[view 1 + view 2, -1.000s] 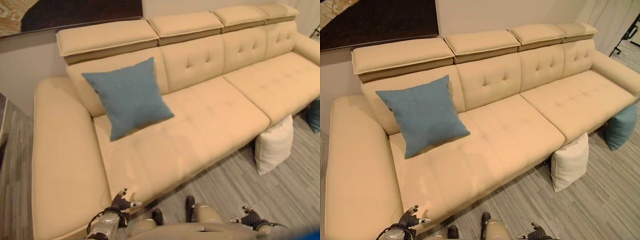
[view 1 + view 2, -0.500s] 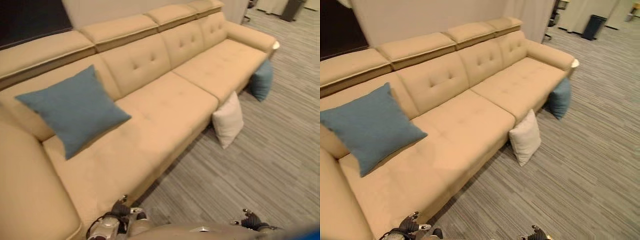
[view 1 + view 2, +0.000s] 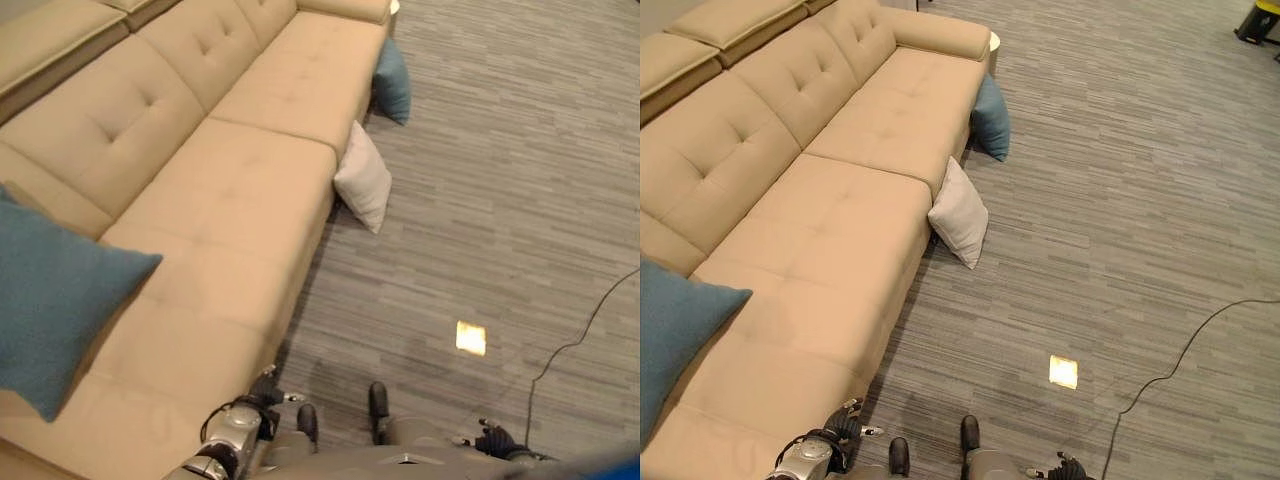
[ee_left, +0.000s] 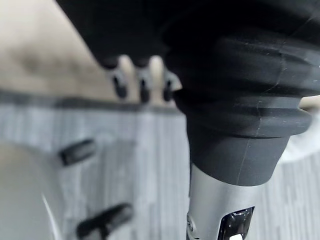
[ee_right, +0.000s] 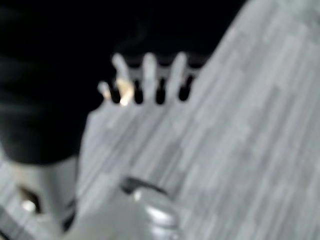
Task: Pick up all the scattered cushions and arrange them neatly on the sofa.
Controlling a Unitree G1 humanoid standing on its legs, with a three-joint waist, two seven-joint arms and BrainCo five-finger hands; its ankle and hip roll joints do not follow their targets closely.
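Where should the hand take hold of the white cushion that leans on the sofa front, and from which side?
Probably at its upper corner, coming from above on the open floor side. The white cushion stands tilted on a lower corner against the sofa, so the top corner is free, while the sofa blocks its back.

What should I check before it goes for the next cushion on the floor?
1. Left hand free: ok, fingers relaxed, holding nothing.
2. Right hand free: ok, fingers straight over bare floor.
3. Next target found: ok, the white cushion stands on the floor, leaning against the front of the sofa.
4. Second target found: ok, a blue cushion on the floor leans on the sofa front farther along, near the far armrest.
5. Cushion already placed: ok, a blue cushion on the seat rests against the backrest.
6. Path to the white cushion: ok, the floor between shows only a small bright patch.
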